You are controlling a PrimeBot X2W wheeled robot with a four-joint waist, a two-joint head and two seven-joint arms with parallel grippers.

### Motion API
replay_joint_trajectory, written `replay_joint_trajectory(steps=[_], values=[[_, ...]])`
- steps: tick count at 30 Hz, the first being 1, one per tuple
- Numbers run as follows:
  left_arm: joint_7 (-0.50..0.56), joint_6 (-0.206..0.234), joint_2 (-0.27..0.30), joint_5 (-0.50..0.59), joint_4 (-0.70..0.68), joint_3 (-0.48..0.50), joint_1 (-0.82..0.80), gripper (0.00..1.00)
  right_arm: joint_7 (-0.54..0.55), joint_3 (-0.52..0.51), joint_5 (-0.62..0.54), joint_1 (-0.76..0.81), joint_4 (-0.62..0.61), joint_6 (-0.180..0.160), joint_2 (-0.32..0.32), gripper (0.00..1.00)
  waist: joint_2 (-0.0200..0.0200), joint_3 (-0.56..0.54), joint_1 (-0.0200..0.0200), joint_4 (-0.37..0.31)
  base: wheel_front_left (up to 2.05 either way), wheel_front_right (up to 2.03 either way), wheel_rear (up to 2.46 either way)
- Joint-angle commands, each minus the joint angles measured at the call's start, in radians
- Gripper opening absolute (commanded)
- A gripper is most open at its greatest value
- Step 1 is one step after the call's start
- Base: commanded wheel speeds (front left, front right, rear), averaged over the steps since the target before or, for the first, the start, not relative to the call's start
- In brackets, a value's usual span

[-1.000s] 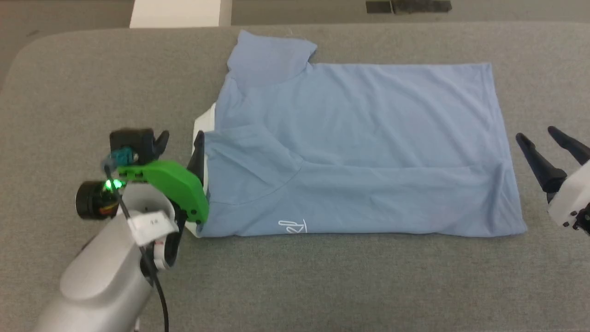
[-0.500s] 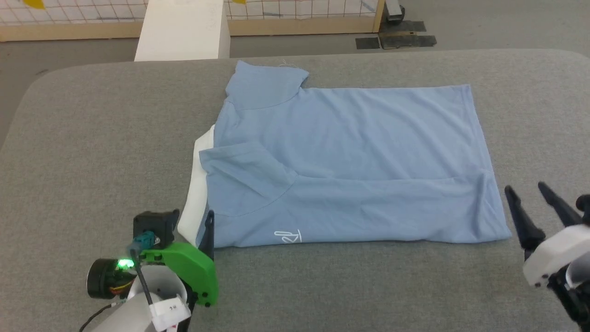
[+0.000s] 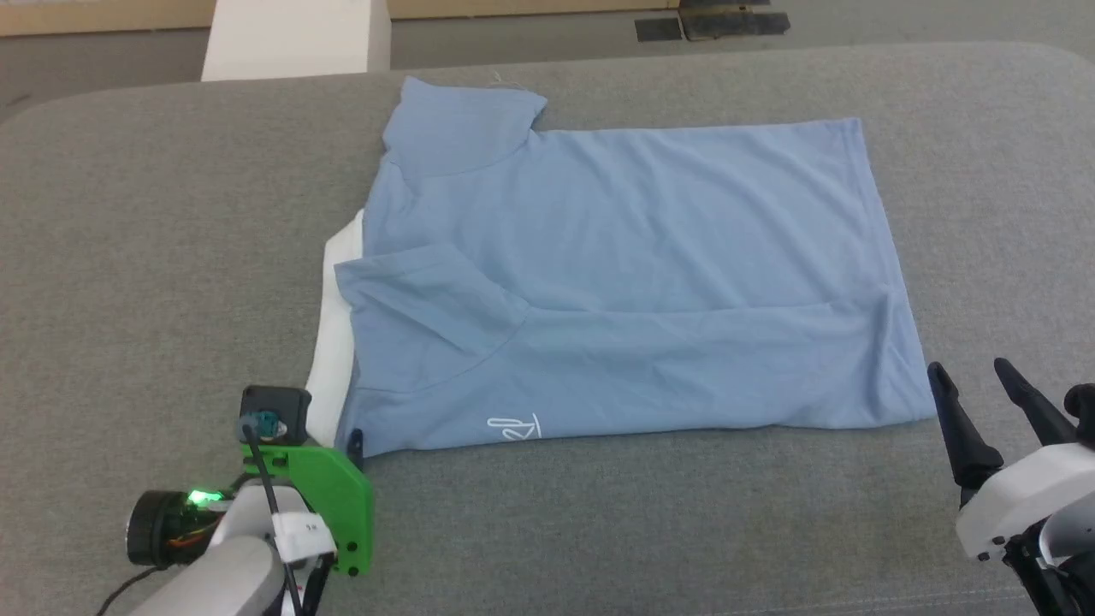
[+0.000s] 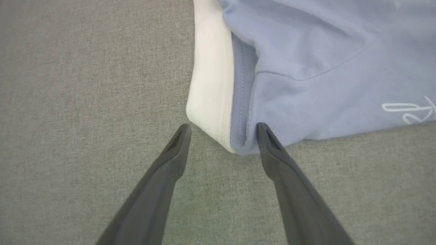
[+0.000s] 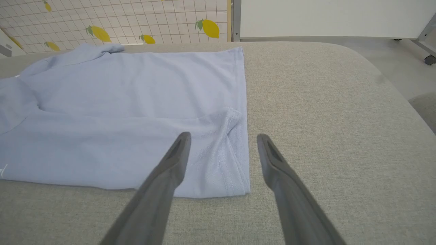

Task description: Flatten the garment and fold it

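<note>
One shirt [image 3: 616, 282] lies flat mid-table [image 3: 171, 214], white collar band [image 3: 334, 342] at its left end. Two grippers, both spread and empty: left [image 4: 223, 127] straddling the near collar corner, right [image 3: 969, 370] just beside the near right corner. Bare grey table all round. One white box [image 3: 295, 38] beyond the far edge.

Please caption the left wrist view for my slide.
Open left pincer frames one corner of light blue shirt, white collar band showing.

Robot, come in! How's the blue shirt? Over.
Left tool open at collar, right tool open at hem corner. Shirt partly folded, unheld. White box beyond table, not blocking.
</note>
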Motion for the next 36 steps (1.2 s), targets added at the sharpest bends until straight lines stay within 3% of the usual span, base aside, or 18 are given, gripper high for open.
replay_joint_trajectory(steps=[1, 5, 9, 11, 12, 17, 23, 30, 36], values=[[0.013, 0.010, 0.010, 0.008, 0.009, 0.003, -0.021, 1.00, 0.007, -0.005, -0.008, 0.010, -0.016, -0.002, 0.008, 1.00, 0.0000, 0.024, 0.0000, -0.015, 0.00, 0.00, 0.00], [0.064, 0.009, 0.009, -0.010, 0.039, -0.002, -0.037, 1.00, 0.022, -0.013, -0.017, 0.012, -0.046, -0.002, 0.021, 1.00, 0.0000, 0.051, 0.0000, -0.026, 0.00, 0.00, 0.00], [0.126, -0.027, 0.003, -0.042, 0.070, -0.025, -0.040, 0.99, 0.028, -0.024, -0.025, 0.009, -0.061, -0.002, 0.027, 1.00, 0.0000, 0.069, 0.0000, -0.030, 0.00, 0.00, 0.00], [0.139, -0.040, -0.001, -0.053, 0.072, -0.031, -0.042, 0.17, 0.032, -0.030, -0.029, 0.010, -0.063, -0.002, 0.026, 1.00, 0.0000, 0.070, 0.0000, -0.028, 0.00, 0.00, 0.00], [0.138, -0.044, -0.004, -0.054, 0.074, -0.032, -0.043, 0.00, 0.036, -0.032, -0.031, 0.010, -0.062, -0.002, 0.024, 1.00, 0.0000, 0.068, 0.0000, -0.026, 0.00, 0.00, 0.00], [0.079, -0.043, -0.026, -0.054, 0.080, -0.013, -0.041, 0.00, 0.090, -0.031, -0.027, 0.009, -0.048, -0.002, -0.005, 1.00, 0.0000, 0.042, 0.0000, -0.003, 0.00, 0.00, 0.00], [0.018, -0.035, -0.025, -0.023, 0.024, 0.001, -0.056, 0.00, 0.257, -0.027, -0.006, -0.039, 0.023, -0.002, -0.048, 1.00, 0.0000, 0.020, 0.0000, 0.035, 0.00, 0.00, 0.00], [0.018, -0.023, -0.005, 0.008, -0.079, -0.004, -0.081, 0.00, 0.455, -0.033, -0.014, -0.152, 0.165, -0.002, -0.040, 1.00, 0.0000, 0.043, 0.0000, 0.075, 0.00, 0.00, 0.00], [0.026, -0.026, -0.003, 0.018, -0.101, -0.018, -0.087, 0.00, 0.528, -0.030, -0.075, -0.195, 0.270, -0.002, -0.024, 1.00, 0.0000, 0.066, 0.0000, 0.090, 0.00, 0.00, 0.00]])
